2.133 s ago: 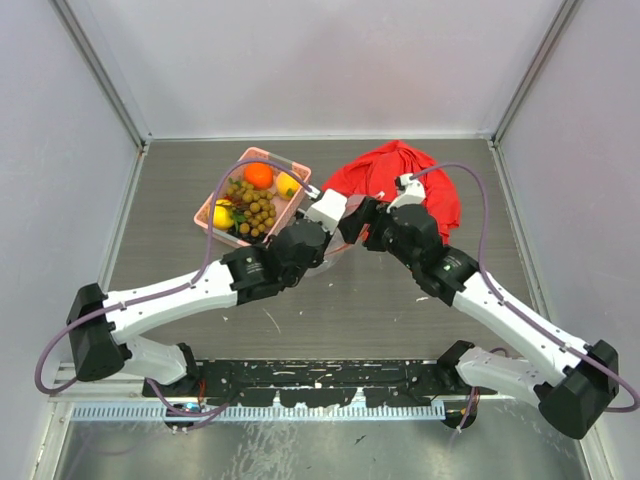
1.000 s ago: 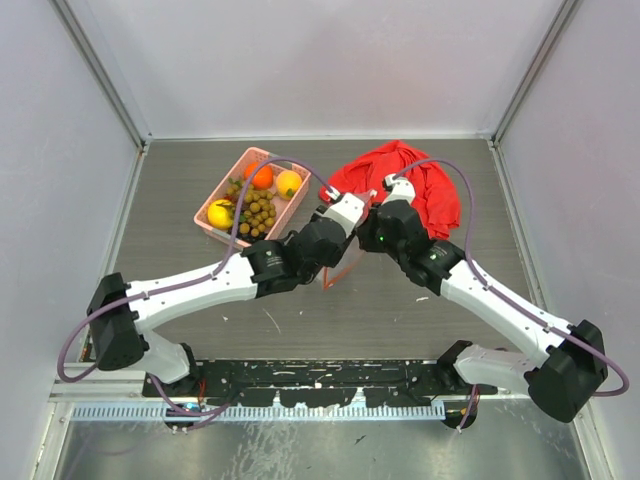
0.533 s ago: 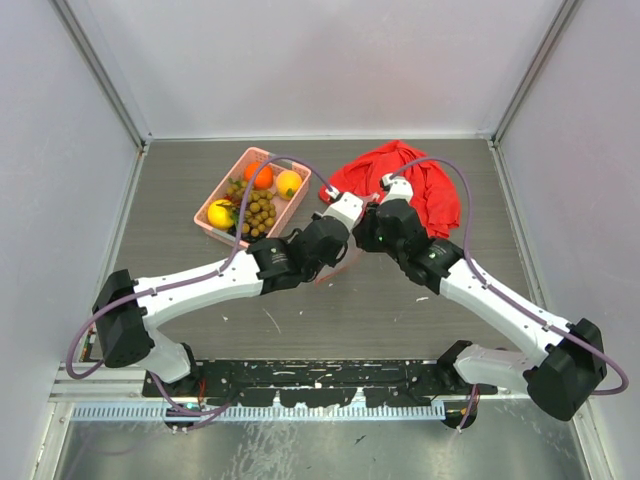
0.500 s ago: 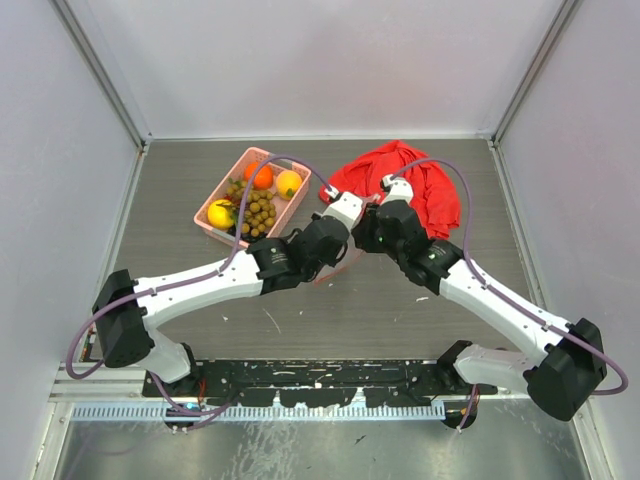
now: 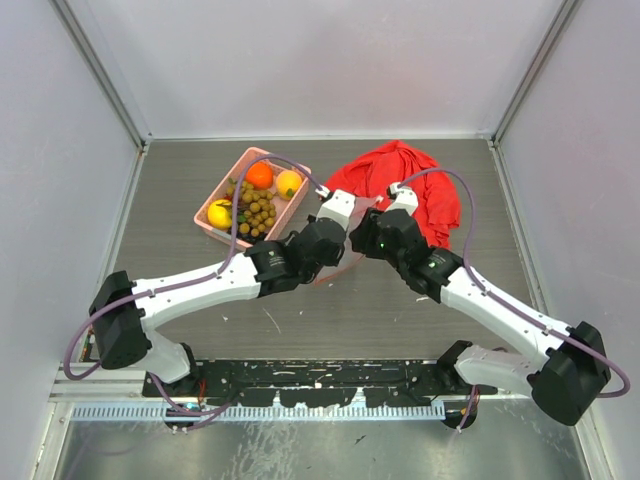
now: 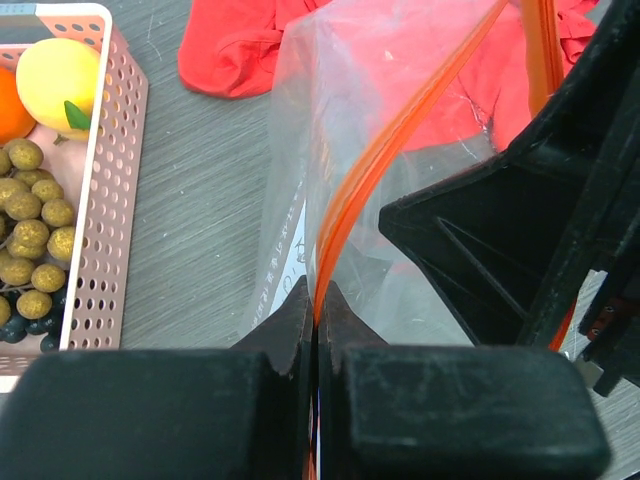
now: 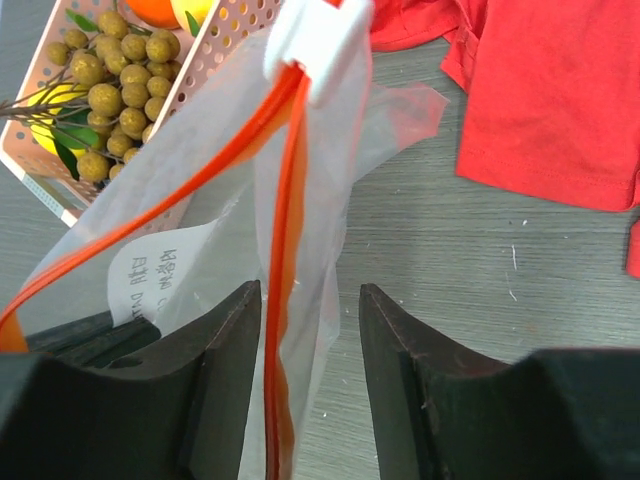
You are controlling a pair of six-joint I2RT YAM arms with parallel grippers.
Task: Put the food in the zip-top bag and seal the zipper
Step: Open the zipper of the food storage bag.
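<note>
The food lies in a pink basket (image 5: 232,228): an orange (image 5: 259,175), two yellow-orange fruits (image 5: 289,182) (image 5: 220,213) and a bunch of golden-brown berries (image 5: 255,210). The clear zip-top bag (image 6: 400,150) hangs between both grippers over the table's middle. My left gripper (image 6: 318,300) is shut on the orange-red zipper (image 6: 350,190). My right gripper (image 7: 310,300) is open; the zipper strip (image 7: 282,330) hangs loose between its fingers, close to the left finger (image 7: 215,360). A white slider (image 7: 320,35) sits at the strip's far end.
A crumpled red cloth (image 5: 400,180) lies behind the grippers, right of the basket. In the left wrist view the right arm's black body (image 6: 540,230) stands close on the right. Grey walls enclose the table on three sides.
The left gripper has closed on the zipper strip. The right gripper has partly closed, and the strip still hangs between its fingers. Both wrists shifted slightly toward the near side.
</note>
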